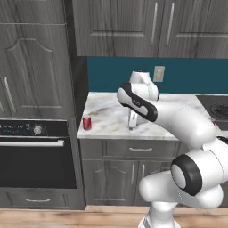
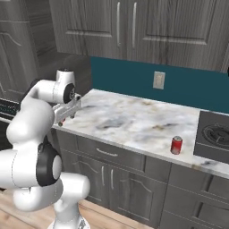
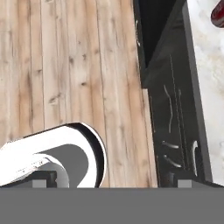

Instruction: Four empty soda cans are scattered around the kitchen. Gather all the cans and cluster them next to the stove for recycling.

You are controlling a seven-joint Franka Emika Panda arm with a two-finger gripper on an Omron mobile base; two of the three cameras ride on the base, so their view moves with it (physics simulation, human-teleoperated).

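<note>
Marble bench (image 1: 111, 116) carries two red soda cans: one (image 1: 87, 122) upright at its front left corner, beside the black oven (image 1: 35, 151); another (image 2: 176, 145) upright near the front edge, just left of the stove (image 2: 214, 134). End effector (image 1: 132, 121) hangs over the floor in front of the bench, right of the corner can, apart from it, jaws wide, holding nothing. Hand view looks down at wood floor (image 3: 65, 65), can edge (image 3: 218, 15) at top right.
</note>
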